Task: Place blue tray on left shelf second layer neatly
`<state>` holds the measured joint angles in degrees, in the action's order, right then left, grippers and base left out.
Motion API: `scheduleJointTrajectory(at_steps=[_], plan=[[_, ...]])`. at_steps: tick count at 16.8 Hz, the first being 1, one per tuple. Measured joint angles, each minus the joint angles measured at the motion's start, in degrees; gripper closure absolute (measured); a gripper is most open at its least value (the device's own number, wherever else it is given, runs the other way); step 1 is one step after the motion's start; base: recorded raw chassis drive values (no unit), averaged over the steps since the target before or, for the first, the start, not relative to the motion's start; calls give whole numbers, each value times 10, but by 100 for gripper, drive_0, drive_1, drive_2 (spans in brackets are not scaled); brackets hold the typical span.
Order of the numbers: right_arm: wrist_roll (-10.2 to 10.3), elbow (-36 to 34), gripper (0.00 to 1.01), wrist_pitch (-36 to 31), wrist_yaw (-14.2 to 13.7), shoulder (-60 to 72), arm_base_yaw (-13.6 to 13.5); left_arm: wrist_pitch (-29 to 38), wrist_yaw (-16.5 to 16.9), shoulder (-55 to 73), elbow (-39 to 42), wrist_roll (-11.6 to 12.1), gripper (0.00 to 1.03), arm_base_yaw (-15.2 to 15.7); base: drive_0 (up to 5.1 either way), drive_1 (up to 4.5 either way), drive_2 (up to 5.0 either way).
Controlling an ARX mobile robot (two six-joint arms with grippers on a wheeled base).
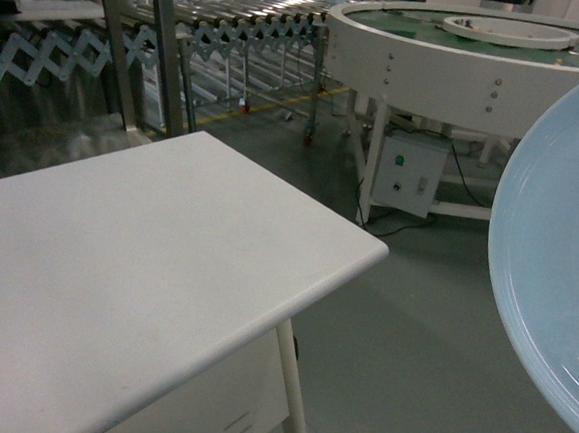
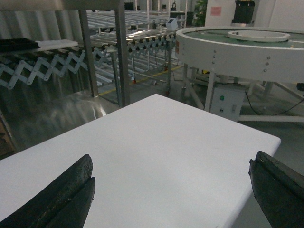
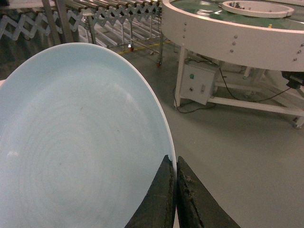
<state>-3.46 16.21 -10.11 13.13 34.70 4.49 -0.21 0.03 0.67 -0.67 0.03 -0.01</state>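
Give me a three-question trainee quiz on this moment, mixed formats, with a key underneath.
1. True or false: the blue tray is lying flat on the white table.
2. Which claw pinches the tray's rim? A) left claw B) right claw C) neither
3. Fill in: the left claw is ____, its fingers spread wide above the table.

Key
1. False. The tray is held in the air to the right of the table, over the floor.
2. B. In the right wrist view its two fingers close together on the tray's edge.
3. Open. Nothing sits between its fingers.
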Motion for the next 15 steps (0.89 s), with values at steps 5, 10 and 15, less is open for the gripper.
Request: scheduleJointTrajectory(at_steps=[5,10,15], plan=[[0,0,99,-1,1,0,0,0,0,0,0,0,5,0,-184,-184,-184],[0,0,99,-1,0,0,0,0,0,0,0,0,5,0,-186,-186,-186],[0,0,99,0,0,0,0,0,0,0,0,0,5,0,-159,-159,-159]])
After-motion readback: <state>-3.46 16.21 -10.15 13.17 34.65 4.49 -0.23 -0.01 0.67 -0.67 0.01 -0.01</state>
